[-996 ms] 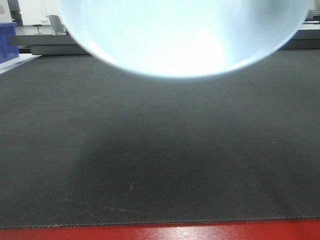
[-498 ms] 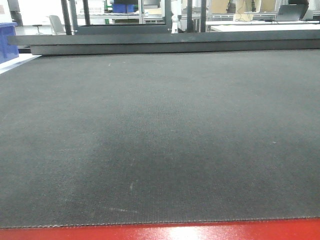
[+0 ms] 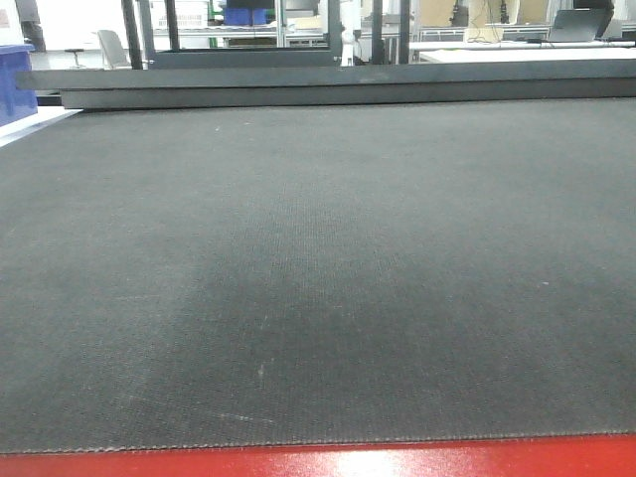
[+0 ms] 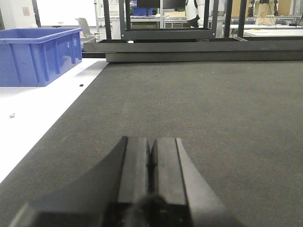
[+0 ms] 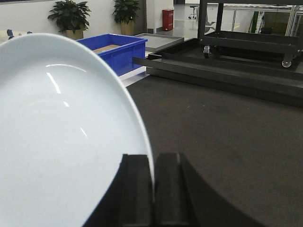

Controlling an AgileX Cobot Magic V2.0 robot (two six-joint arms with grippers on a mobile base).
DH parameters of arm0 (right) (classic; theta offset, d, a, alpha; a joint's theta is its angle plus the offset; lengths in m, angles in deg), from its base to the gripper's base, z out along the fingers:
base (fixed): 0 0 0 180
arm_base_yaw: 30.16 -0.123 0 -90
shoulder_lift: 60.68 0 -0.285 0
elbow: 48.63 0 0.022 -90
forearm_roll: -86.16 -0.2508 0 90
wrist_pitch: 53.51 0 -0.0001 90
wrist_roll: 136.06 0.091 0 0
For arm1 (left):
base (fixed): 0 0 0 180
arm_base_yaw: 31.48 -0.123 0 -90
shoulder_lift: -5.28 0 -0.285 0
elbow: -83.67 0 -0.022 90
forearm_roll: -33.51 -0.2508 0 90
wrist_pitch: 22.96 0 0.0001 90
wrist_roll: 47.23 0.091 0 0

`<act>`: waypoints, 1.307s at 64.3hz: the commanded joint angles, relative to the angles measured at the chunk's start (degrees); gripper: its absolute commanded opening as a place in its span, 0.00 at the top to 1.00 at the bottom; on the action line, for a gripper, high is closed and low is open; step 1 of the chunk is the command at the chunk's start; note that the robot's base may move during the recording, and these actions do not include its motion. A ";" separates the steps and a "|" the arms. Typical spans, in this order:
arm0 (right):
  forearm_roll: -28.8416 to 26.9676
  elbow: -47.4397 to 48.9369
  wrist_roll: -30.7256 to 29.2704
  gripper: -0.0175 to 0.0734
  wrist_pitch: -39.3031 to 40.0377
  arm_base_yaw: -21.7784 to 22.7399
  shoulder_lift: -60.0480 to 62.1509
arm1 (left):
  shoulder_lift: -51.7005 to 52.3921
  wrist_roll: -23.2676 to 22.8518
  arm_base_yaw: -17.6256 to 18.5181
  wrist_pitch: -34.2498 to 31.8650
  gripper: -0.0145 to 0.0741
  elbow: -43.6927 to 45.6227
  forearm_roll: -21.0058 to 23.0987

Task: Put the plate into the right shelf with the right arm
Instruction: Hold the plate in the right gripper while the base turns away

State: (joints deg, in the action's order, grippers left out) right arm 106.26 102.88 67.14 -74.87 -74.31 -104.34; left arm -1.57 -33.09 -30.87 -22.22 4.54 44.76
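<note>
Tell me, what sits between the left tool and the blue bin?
In the left wrist view, only dark mat, then white tabletop with a tiny speck, separates the left tool from the blue bin.

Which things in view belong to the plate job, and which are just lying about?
Job: plate; right gripper, shut on its rim.
Lying about: blue bin; potted plants; black wheeled frame; left gripper, shut and empty.
</note>
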 commanded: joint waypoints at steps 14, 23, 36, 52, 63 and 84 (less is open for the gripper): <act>1.30 1.56 -0.19 0.74 5.47 -0.05 0.17 | 0.63 -0.14 -0.11 -5.11 0.89 -0.44 0.12; 1.30 1.56 -0.19 0.74 5.47 -0.05 0.17 | 0.63 -0.14 -0.11 -5.11 0.89 -0.44 0.12; 1.30 1.56 -0.19 0.74 5.47 -0.05 0.17 | 0.63 -0.14 -0.11 -5.11 0.89 -0.44 0.12; 1.30 1.56 -0.19 0.74 5.47 -0.05 0.17 | 0.63 -0.14 -0.11 -5.11 0.89 -0.44 0.12; 1.30 1.56 -0.19 0.74 5.47 -0.05 0.17 | 0.63 -0.14 -0.11 -5.11 0.89 -0.44 0.12; 1.30 1.56 -0.19 0.74 5.47 -0.05 0.17 | 0.63 -0.14 -0.11 -5.11 0.89 -0.44 0.12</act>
State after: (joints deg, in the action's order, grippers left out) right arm 106.26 102.88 67.14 -74.87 -74.31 -104.22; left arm -1.57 -33.09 -30.87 -22.22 4.54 44.76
